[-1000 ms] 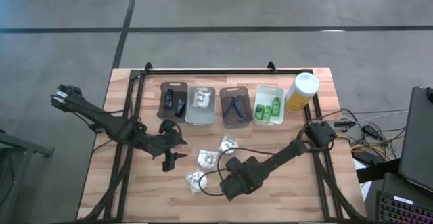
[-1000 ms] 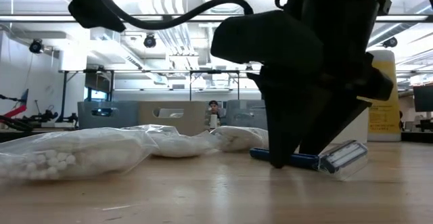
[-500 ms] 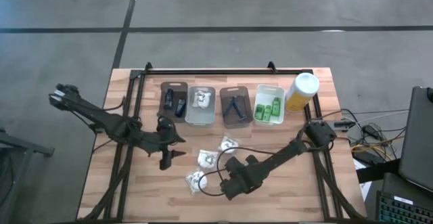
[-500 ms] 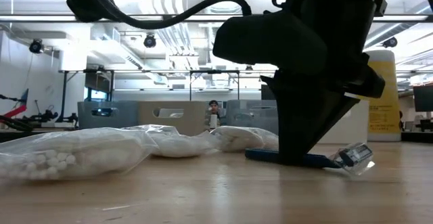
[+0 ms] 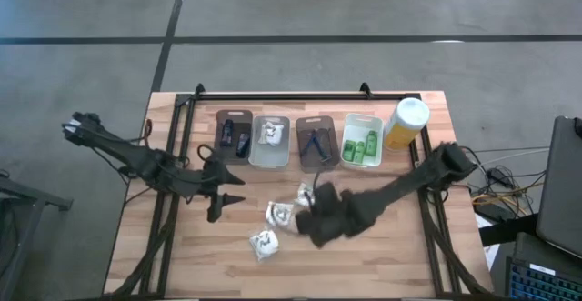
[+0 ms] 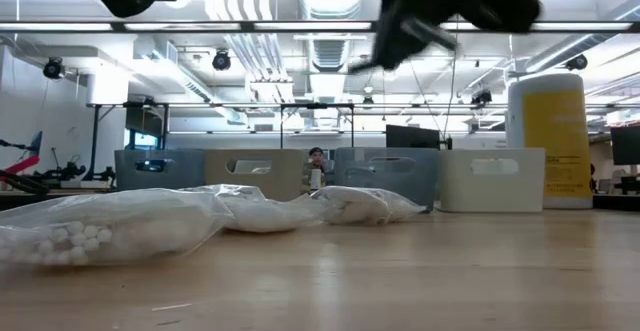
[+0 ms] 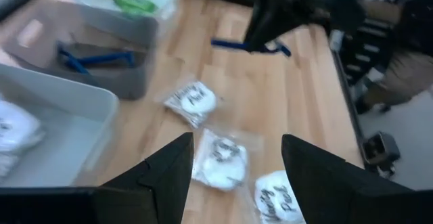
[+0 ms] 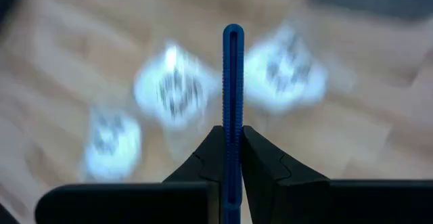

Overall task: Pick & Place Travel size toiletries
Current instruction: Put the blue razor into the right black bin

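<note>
Fingers of the left gripper (image 5: pixel 218 203) stand apart with nothing between them; this arm waits over the left part of the table (image 5: pixel 182 255), probably to leave room for the other arm. Three white packets (image 5: pixel 284 215) lie on bare wood near the middle, soft and crinkly, with dark print. Just beside them the right gripper (image 8: pixel 232 158) is lifted above the table and clamps a thin blue stick (image 8: pixel 233 95), hard and ribbed, partway along, to go into the grey tray (image 5: pixel 316 145), where similar blue sticks already lie.
</note>
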Available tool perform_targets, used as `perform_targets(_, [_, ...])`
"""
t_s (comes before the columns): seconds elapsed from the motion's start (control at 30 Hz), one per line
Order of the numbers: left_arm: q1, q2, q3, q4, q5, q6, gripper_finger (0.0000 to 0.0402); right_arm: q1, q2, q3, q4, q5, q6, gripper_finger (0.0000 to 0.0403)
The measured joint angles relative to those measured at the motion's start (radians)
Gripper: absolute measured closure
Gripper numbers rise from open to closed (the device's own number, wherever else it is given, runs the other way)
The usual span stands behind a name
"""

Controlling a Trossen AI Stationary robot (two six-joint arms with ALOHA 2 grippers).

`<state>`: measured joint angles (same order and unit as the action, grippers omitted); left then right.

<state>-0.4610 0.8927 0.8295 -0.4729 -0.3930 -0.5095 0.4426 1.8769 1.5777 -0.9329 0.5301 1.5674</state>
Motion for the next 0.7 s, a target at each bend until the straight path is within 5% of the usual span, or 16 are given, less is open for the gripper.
perform_targets(0.2, [0.007, -0.021, 0.000, 0.001, -0.109, 0.020, 0.0172, -0.176, -0.054, -0.002, 0.015, 0.018, -0.120, 0.0379])
perform_targets(0.7, [0.060, -0.031, 0.000, 0.004, -0.134, -0.076, 0.0172, -0.526, -0.051, -0.047, 0.081, -0.065, -0.476, 0.0379])
